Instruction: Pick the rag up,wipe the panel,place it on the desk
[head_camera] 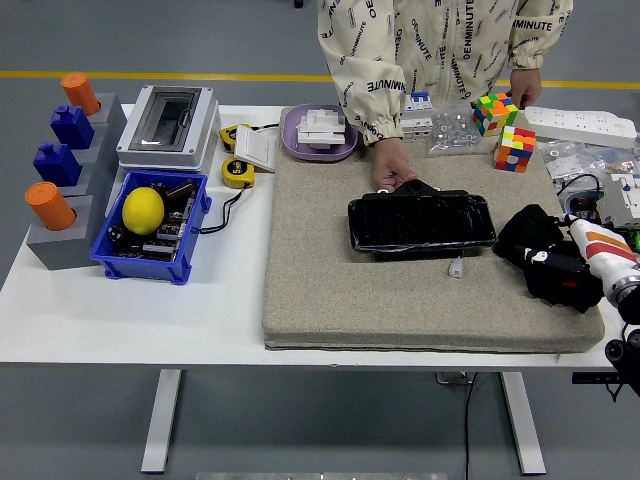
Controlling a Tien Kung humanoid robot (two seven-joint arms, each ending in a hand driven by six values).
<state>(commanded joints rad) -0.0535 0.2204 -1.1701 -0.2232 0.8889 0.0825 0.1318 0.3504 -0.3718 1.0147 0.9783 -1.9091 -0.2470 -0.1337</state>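
Note:
A black panel (421, 221) lies flat in the middle of the grey mat (330, 290). A person's hand (392, 170) rests on the panel's far left edge. A black rag (528, 236) lies bunched on the mat's right part, just right of the panel. My right hand (563, 274) is black and sits on the rag's near right side, with its white and orange forearm (601, 246) coming in from the right edge. Black on black hides how the hand meets the rag. The left arm is out of view.
A small white piece (456, 268) lies on the mat just below the panel. Two colour cubes (508, 130), a bag of small parts (450, 130) and a power strip (582, 124) are at the back right. A purple tray (318, 133), tape measures (238, 172), a blue bin (150, 228) and a grey box (168, 122) stand at the left.

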